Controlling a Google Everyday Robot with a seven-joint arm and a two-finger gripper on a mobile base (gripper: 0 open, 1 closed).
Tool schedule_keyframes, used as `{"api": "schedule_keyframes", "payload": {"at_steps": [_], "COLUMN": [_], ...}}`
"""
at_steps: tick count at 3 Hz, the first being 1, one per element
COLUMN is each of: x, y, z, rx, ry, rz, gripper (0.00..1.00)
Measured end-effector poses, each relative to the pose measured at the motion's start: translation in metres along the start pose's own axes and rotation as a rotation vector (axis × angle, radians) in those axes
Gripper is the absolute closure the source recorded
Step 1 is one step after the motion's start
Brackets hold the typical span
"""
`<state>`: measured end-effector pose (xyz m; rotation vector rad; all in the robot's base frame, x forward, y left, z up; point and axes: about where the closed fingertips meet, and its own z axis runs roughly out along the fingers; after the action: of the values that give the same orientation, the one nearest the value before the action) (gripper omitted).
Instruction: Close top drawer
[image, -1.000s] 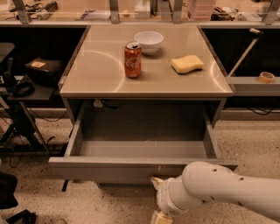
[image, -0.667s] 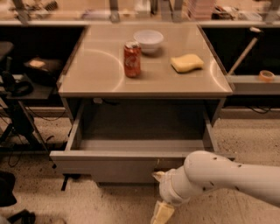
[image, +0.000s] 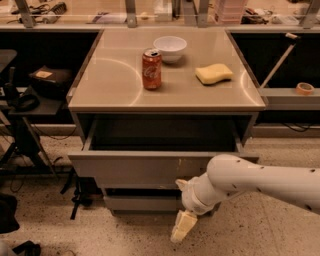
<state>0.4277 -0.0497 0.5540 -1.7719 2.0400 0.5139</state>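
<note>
The top drawer (image: 140, 168) is a wide grey metal drawer under the tabletop. It stands partly open, with its dark inside showing behind the flat front. Small white scratches mark the front right of centre. My gripper (image: 183, 225) hangs at the end of the white arm (image: 260, 182), below and in front of the drawer front's right half. One cream finger (image: 182, 226) points down toward the floor. The arm's wrist lies against or just in front of the drawer front's lower edge.
On the beige table (image: 110, 85) stand a red soda can (image: 151, 69), a white bowl (image: 170, 48) and a yellow sponge (image: 213, 73). A lower grey drawer front (image: 140, 202) sits beneath. A dark stand with cables (image: 30, 100) is at the left. Shelving runs at the right.
The drawer has slid inward, so less of its inside shows. The arm and gripper have moved forward toward the table with it.
</note>
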Motion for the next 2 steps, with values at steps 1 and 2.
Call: {"api": "schedule_keyframes", "payload": {"at_steps": [1, 2], "x": [-0.024, -0.068], "y": [-0.034, -0.085], "z": [-0.008, -0.033], "rx": [0.036, 0.108], "ry": [-0.012, -0.026], "rz": [-0.022, -0.056], "gripper": [0.0, 0.0]}}
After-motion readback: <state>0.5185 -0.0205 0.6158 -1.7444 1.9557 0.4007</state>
